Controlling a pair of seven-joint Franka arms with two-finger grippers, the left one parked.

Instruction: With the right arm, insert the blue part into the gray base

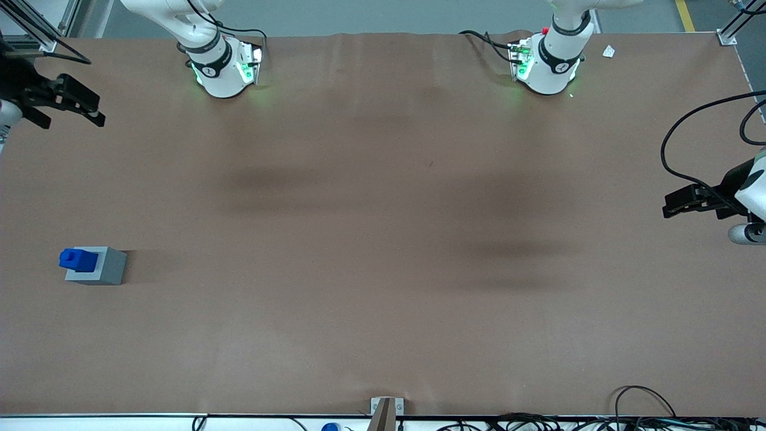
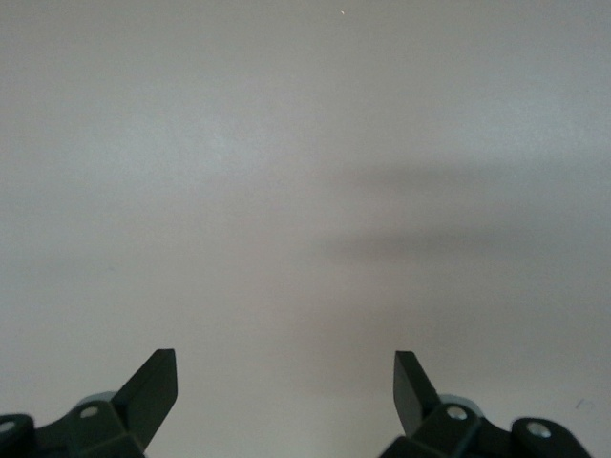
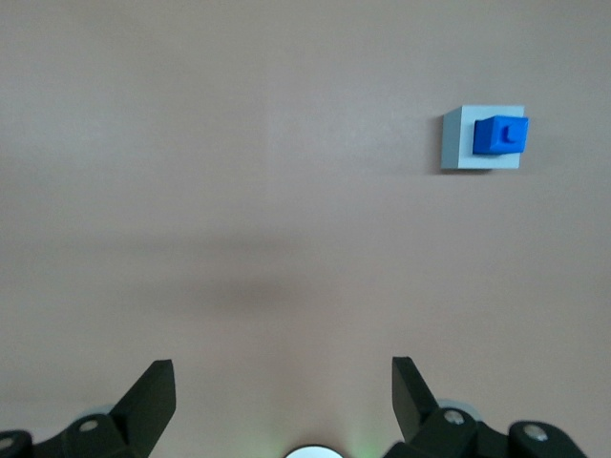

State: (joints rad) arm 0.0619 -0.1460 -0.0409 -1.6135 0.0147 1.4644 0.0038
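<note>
1. The right arm's black two-finger jaws (image 3: 284, 382) stand wide apart and hold nothing, high above the brown counter (image 1: 383, 239).
2. One small bright-blue plastic block (image 1: 78, 259) sits seated in the top of one light-grey plastic cube (image 1: 102, 267), toward the working arm's end of the counter.
3. The socket itself is covered by the block.

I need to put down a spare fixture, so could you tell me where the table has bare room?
Most of the table is bare, from both arm feet toward the front camera. Only the gray base carrying the blue part occupies the working arm's end; the open gripper hangs farther back there.
</note>
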